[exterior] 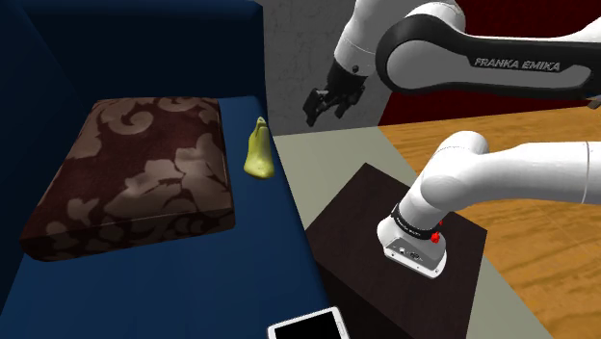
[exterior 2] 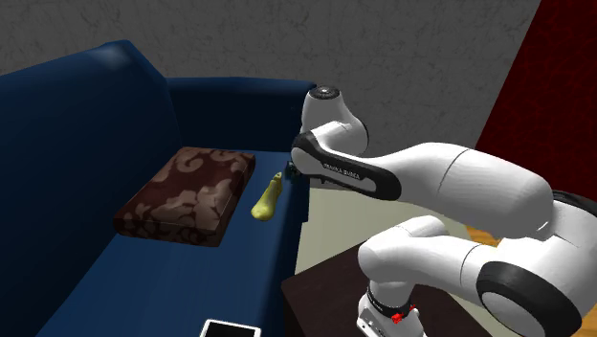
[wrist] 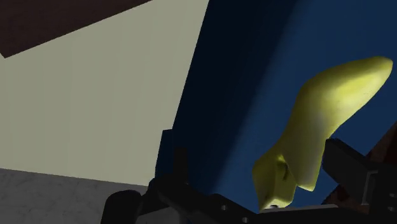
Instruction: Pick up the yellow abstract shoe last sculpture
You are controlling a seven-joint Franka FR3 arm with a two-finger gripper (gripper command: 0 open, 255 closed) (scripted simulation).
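We log the yellow shoe-last sculpture (exterior: 257, 154) lying on the seat of a dark blue sofa (exterior: 173, 279), close to the seat's edge at the shoulder view's right. Its narrow end points toward the far armrest, its broader end away from it. Just beside it, toward the shoulder view's left, a brown cushion (exterior: 135, 178) with a paler swirl pattern lies flat on the same seat. A thin strip of blue shows between the two, so we record them as apart. The claw (exterior: 325, 111) hangs in the air above the pale floor (exterior: 318, 164) next to the sofa, higher than the sculpture and toward the shoulder view's right of it, touching nothing. Its two black fingers (wrist: 347, 165) stand apart. In the wrist view the sculpture appears between them, nearer one finger, but it lies well below on the seat and is not gripped. The white arm (exterior: 539, 173) reaches over from its dark stand (exterior: 356, 221) at the shoulder view's lower right. At the front of the seat we see a flat white-rimmed slab with a black face (exterior: 308, 325). Behind the sofa stands a rough grey wall (exterior 2: 287, 38), and a wood-grain floor (exterior: 501, 125) shows beyond the stand.
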